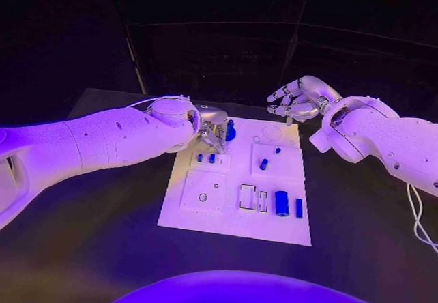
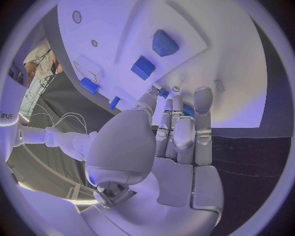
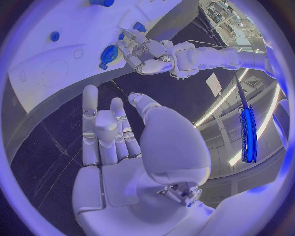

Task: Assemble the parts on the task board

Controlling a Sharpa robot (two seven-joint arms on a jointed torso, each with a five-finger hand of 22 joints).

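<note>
Hovering: my left hand (image 1: 212, 129) is reaching over the board (image 1: 201, 219), grip unclear.
Right hand (image 1: 295, 99): I'm holding it empty, fingers loosely apart.

White board (image 1: 198, 212), blue parts (image 1: 281, 203) on it, black table (image 1: 86, 247); silver hands (image 1: 212, 129) on white arms (image 1: 92, 141).

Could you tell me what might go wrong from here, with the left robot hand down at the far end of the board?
The left robot hand works close among small blue parts on the task board; its fingers could knock one out of place.

The large blue part sits right beside that hand and might be nudged.

The right robot hand hangs open past the board's far edge; moving in, it could crowd the left.
</note>
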